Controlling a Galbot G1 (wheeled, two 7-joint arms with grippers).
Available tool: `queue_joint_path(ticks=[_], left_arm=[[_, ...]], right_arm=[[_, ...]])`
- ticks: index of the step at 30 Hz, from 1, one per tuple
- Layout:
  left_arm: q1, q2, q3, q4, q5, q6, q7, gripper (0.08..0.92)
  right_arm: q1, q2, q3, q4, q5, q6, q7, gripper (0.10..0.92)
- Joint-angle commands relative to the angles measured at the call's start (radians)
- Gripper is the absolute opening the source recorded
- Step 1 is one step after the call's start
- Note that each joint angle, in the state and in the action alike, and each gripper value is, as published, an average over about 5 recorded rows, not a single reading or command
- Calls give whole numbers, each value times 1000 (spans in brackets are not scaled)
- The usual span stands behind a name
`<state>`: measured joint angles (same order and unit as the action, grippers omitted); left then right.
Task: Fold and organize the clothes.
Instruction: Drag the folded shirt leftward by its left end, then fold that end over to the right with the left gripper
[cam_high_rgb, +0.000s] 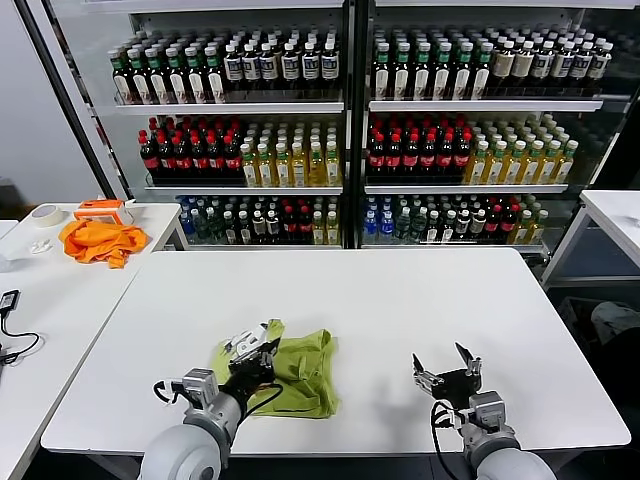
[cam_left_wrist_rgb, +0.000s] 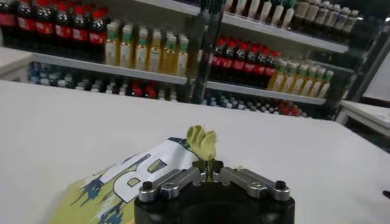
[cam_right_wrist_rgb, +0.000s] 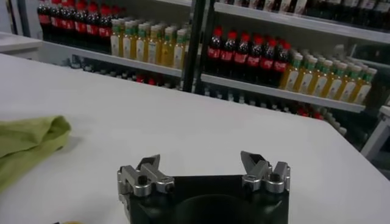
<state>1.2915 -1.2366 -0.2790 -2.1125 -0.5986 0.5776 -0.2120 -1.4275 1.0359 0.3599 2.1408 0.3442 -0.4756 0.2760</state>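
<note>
The lime T-shirt (cam_high_rgb: 300, 372) lies bunched and partly folded near the front left of the white table (cam_high_rgb: 380, 300). A white panel with blue lettering shows on it in the left wrist view (cam_left_wrist_rgb: 143, 173). My left gripper (cam_high_rgb: 255, 350) is shut on a pinch of the shirt's fabric (cam_left_wrist_rgb: 203, 146) at the shirt's left part. My right gripper (cam_high_rgb: 447, 368) is open and empty, over bare table to the right of the shirt. The shirt's edge shows in the right wrist view (cam_right_wrist_rgb: 27, 143).
An orange cloth (cam_high_rgb: 100, 240) and a tape roll (cam_high_rgb: 45, 214) lie on a side table at the left. Shelves of bottles (cam_high_rgb: 350, 130) stand behind the table. Another white table (cam_high_rgb: 615, 215) stands at the right.
</note>
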Motion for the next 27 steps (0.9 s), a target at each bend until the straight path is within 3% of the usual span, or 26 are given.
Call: queue_joint_path(ticks=[1, 17, 27], left_arm=[[-36, -22, 52, 26, -53, 0, 1, 98], [-69, -79, 99, 78, -100, -1, -51, 101], [-87, -93, 61, 47, -134, -58, -37, 330]], right_arm=[[0, 5, -1, 1, -1, 0, 1, 823], [-1, 2, -8, 10, 9, -13, 0, 823], [5, 3, -17, 16, 10, -28, -5, 823]])
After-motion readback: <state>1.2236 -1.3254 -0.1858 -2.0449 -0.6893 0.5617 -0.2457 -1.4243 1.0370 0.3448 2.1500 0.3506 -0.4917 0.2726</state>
